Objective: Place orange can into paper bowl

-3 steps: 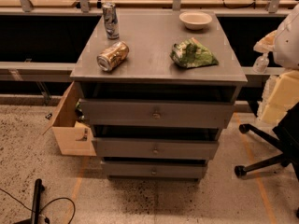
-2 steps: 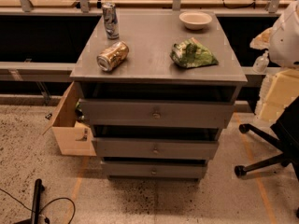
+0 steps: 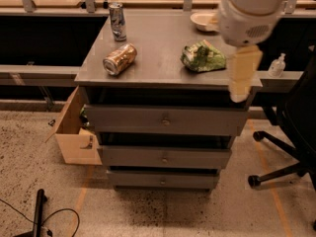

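I am watching the arm's white wrist filling the upper right of my camera view, with the cream-coloured gripper (image 3: 242, 80) hanging down from it over the right front edge of the grey surface (image 3: 158, 38). I cannot tell whether the gripper is released or clenched; it is holding nothing that I can see.

The orange can (image 3: 120, 59) is lying on its side on the left part of the surface, near the front edge, one silver end facing toward me and to the left. It is sitting well apart from the gripper. The paper bowl (image 3: 201, 19) is resting at the far right corner of the surface, with its right side hidden behind the wrist.

A slim silver-blue can (image 3: 116, 21) is standing upright behind the orange can, near the far left corner. A crumpled green bag (image 3: 202, 57) is lying between the orange can and the gripper, just beside the gripper.

Three drawers are showing below the surface. A cardboard box (image 3: 74, 132) is sitting on the floor at the cabinet's left, and a dark office chair (image 3: 291, 132) is standing at the right.
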`<state>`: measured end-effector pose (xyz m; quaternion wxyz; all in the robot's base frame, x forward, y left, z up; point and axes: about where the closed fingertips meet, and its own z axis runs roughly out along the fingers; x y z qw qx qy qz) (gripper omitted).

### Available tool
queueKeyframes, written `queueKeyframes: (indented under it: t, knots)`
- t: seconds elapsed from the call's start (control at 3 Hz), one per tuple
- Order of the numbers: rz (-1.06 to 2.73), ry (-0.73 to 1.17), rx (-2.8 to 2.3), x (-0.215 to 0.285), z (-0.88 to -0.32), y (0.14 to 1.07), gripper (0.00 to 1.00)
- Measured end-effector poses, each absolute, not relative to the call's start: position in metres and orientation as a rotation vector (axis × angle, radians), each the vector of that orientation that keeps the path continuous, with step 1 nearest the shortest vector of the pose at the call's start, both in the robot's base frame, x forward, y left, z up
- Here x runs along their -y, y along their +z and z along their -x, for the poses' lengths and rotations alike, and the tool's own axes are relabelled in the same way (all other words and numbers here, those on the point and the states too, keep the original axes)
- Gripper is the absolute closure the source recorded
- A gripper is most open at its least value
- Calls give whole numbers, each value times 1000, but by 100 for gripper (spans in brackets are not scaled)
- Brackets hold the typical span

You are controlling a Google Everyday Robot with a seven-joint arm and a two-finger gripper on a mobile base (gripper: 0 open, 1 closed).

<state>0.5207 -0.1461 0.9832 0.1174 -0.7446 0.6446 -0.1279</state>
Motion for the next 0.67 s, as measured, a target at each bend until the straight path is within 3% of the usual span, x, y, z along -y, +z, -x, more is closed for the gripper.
queueKeyframes:
  t: [0.67]
  knots:
    - [2521, -212, -1401, 48, -615, 972, 0]
